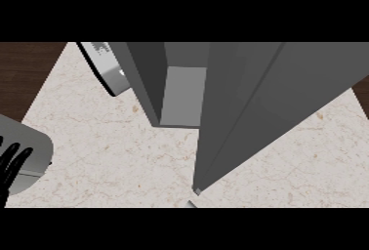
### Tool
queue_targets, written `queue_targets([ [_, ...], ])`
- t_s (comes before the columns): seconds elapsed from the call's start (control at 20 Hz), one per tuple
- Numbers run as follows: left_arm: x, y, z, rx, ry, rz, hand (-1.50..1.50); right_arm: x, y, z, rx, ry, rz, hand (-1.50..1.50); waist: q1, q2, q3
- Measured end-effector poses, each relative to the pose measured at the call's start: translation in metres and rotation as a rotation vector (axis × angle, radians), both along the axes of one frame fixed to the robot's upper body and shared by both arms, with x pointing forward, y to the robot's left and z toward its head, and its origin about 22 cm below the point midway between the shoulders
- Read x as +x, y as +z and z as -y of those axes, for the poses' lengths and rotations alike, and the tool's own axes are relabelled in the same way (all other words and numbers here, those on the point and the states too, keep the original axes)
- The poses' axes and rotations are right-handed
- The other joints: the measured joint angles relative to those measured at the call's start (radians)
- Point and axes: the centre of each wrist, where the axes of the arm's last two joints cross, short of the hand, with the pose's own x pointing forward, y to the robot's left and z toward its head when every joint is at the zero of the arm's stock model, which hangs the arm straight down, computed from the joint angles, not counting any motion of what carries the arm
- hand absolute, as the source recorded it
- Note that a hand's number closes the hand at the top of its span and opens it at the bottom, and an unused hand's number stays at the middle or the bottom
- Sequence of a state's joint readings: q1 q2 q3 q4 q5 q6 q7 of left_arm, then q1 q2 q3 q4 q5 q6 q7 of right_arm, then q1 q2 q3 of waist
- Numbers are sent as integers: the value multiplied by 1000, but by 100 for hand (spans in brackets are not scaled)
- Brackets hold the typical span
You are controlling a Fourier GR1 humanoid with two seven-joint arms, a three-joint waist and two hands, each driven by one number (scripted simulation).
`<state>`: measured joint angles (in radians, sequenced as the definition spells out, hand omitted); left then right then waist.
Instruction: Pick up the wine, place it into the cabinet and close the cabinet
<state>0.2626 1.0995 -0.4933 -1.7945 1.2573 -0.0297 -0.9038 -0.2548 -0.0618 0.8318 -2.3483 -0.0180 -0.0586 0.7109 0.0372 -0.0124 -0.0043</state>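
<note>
A grey cabinet [151, 78] stands at the middle of the counter, its lighter inside [184, 95] showing. Its big grey door [252, 112] is swung out toward me and fills the middle and right of the view. No wine bottle shows anywhere; whatever lies behind the door is hidden. My left hand [14, 161] rests at the view's left edge with its black fingers bent and curled, holding nothing, beside its grey forearm [29, 141]. My right hand does not show.
The pale marble counter [108, 146] spreads left of and in front of the cabinet. A flat light-grey object with a black edge [104, 66] leans at the back left. Dark wood [25, 68] borders the counter's far left.
</note>
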Motion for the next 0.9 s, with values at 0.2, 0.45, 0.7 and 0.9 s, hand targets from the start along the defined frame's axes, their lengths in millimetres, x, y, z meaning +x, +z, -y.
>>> queue_targets([
  [0.2,-6,-1,-21,11,14,0,-150,-1,3,-2,12,-39,32,150,9,0,-1],
  [0.45,-10,2,-41,23,5,8,-150,2,7,-6,89,-104,65,150,19,3,-1],
  [0.7,-9,11,-59,40,5,4,-150,24,17,-32,129,-150,82,150,27,8,-1],
  [0.9,-14,12,-72,50,7,-16,-150,57,29,-63,141,-222,94,150,32,11,0],
])
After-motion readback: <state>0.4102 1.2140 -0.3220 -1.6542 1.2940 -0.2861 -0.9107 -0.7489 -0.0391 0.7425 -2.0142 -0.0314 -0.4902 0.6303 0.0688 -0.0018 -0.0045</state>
